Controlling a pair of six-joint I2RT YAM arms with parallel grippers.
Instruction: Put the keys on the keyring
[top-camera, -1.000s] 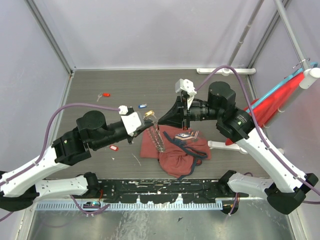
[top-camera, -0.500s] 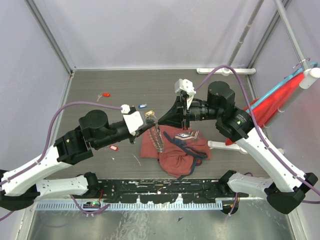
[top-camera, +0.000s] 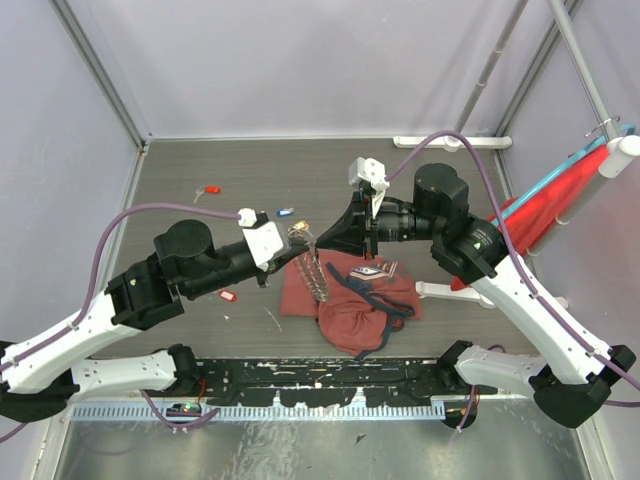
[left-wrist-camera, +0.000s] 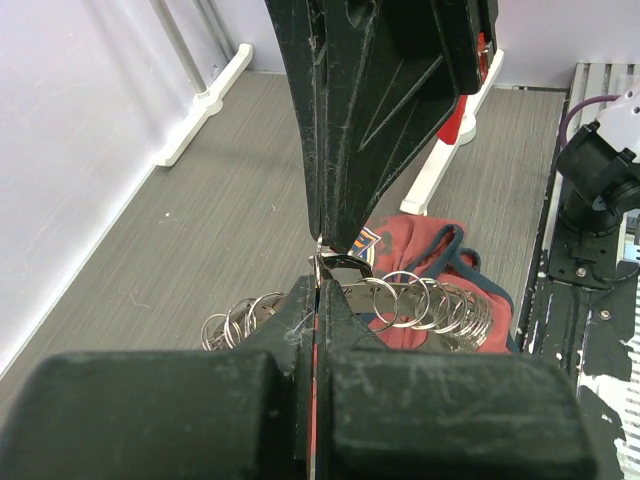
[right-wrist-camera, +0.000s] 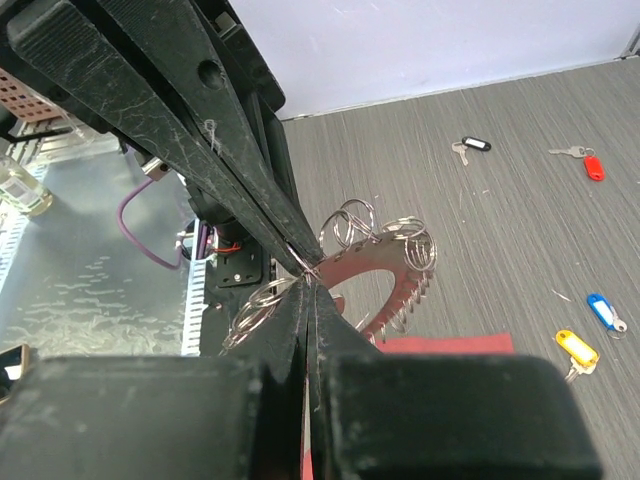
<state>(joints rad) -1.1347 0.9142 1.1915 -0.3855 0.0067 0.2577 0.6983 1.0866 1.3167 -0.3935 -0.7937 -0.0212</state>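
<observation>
The keyring (left-wrist-camera: 425, 303), a flat ring fringed with many small silvery split rings, hangs in the air between both grippers, above a dark-red cloth bag (top-camera: 350, 310). My left gripper (left-wrist-camera: 318, 287) is shut on its edge. My right gripper (right-wrist-camera: 310, 283) comes in from the opposite side, tip to tip with the left, and is shut on a thin wire ring of the keyring (right-wrist-camera: 400, 262). Loose keys lie on the table: red (top-camera: 210, 189), blue (top-camera: 285, 211), black (right-wrist-camera: 470, 145), yellow (right-wrist-camera: 577, 350). A red-tagged key (top-camera: 227, 295) lies by the left arm.
A patterned patch is on the bag. A red cloth (top-camera: 545, 205) hangs on a pole at the right. A white bar (top-camera: 450, 141) lies along the back wall. Black base plates (top-camera: 320, 385) run along the near edge.
The left arm shifted slightly right and came back. Both grippers stay shut at the same spot on the keyring.
</observation>
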